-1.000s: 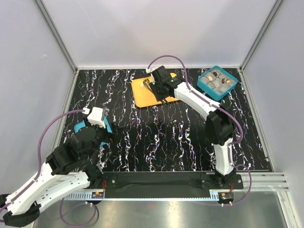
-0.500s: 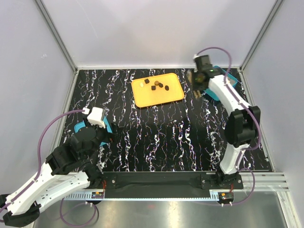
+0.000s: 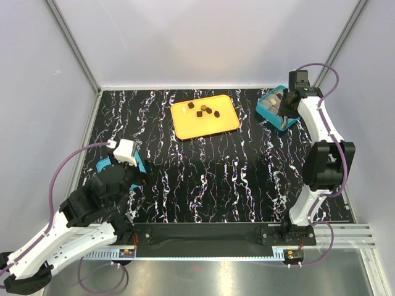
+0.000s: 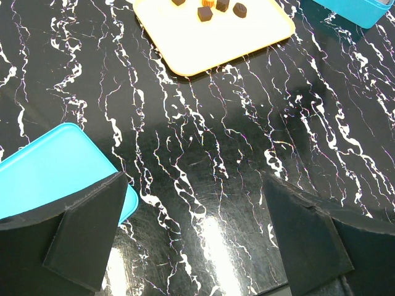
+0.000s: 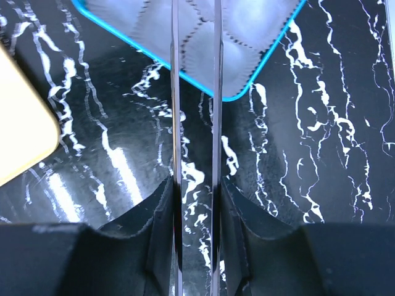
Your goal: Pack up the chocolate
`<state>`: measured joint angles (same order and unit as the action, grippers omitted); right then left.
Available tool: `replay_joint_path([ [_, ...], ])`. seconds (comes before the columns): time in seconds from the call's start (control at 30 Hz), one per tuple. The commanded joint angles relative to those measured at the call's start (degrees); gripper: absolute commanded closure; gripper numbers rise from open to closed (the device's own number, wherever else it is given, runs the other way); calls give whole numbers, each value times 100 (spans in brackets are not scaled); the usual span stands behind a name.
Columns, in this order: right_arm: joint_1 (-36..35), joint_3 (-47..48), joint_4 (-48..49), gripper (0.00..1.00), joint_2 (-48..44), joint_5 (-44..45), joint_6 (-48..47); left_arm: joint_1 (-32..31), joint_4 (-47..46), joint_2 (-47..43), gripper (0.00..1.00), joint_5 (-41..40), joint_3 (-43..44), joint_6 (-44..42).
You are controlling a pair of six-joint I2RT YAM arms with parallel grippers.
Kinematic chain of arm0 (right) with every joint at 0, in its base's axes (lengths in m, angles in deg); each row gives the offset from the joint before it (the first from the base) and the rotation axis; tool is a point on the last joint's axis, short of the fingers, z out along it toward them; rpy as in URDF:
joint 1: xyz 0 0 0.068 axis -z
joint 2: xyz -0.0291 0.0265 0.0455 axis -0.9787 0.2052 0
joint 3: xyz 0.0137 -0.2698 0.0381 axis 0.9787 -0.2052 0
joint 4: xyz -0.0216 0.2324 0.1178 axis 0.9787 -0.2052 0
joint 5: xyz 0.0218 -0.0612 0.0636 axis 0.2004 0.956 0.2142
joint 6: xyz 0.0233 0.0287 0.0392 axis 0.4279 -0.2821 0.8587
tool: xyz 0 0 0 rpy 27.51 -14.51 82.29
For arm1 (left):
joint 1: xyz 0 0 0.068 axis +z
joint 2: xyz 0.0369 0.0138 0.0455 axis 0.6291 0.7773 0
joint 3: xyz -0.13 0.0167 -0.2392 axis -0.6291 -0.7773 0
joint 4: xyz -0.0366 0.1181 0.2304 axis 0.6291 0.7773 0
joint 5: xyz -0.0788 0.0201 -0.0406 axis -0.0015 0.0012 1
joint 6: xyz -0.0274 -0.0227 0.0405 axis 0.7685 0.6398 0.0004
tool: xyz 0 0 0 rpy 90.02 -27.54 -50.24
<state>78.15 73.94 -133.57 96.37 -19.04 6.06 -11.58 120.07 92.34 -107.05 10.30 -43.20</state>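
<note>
Several dark brown chocolates (image 3: 202, 111) lie on the orange tray (image 3: 213, 125); they also show in the left wrist view (image 4: 206, 12). The teal box (image 3: 266, 110) with grey cups stands at the back right, partly hidden by my right arm. My right gripper (image 3: 284, 118) hangs over the box's near edge, shut on thin metal tweezers (image 5: 174, 92) whose blades reach over the box (image 5: 250, 83). The tweezer tips are out of view. My left gripper (image 4: 194, 185) is open and empty above the table at the front left.
A teal lid (image 4: 49, 166) lies flat under my left gripper's left finger; it also shows in the top view (image 3: 103, 165). The tray's corner (image 5: 18, 135) shows left of the tweezers. Grey walls enclose the black marbled table (image 3: 216, 179).
My right arm has swung from over the orange tray to the right, to the teal box, with the tweezers in it. The left arm has not moved.
</note>
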Motion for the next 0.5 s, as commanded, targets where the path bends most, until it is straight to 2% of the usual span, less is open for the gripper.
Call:
replay_joint_path([
  [0.0, 185, 107, 133, 72, 168, -195, 46, -15, -226, -37, 1, -36, -6, 5],
  [0.33, 326, 107, 230, 70, 432, -556, 81, -23, -235, 24, 1, -62, -6, -4],
  [0.47, 326, 107, 282, 66, 537, -574, 73, -15, -235, 59, 1, -62, 3, -13],
])
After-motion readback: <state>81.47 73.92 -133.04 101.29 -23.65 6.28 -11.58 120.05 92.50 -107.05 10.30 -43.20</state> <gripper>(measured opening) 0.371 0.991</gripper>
